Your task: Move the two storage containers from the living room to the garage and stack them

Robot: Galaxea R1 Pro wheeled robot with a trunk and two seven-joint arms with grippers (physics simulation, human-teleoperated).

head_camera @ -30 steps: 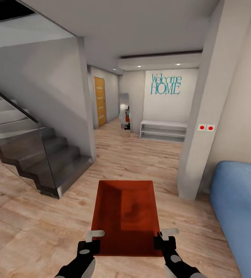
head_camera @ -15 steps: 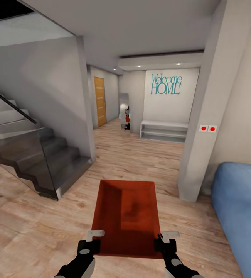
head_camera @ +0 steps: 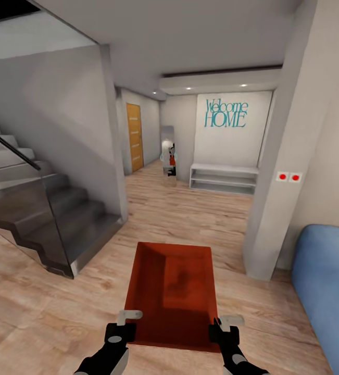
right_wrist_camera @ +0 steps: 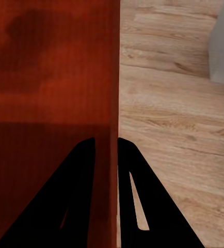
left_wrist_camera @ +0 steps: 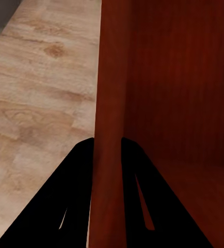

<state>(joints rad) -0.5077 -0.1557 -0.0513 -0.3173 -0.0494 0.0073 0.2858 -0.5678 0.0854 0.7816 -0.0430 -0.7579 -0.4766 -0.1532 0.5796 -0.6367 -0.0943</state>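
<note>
An orange-red, open-topped rectangular storage container (head_camera: 172, 294) with thin ribbed walls is carried out in front of the robot, above the light wood plank floor (head_camera: 44, 312). The left claw (head_camera: 130, 325) is pinched on the near end of one long wall, the right claw (head_camera: 221, 328) on the near end of the opposite wall. In each wrist view one dark finger sits inside the wall and one outside: left claw (left_wrist_camera: 108, 150), right claw (right_wrist_camera: 107, 147). Gripping both sides likely keeps the wide bin level and stops it twisting. Ahead are a grey staircase (head_camera: 39, 219) with a glass side panel, a white pillar (head_camera: 278, 198), a blue sofa (head_camera: 328, 291) and a wall lettered "Welcome HOME" (head_camera: 225, 113). The garage is not in sight, so this looks like the carrying leg.
</note>
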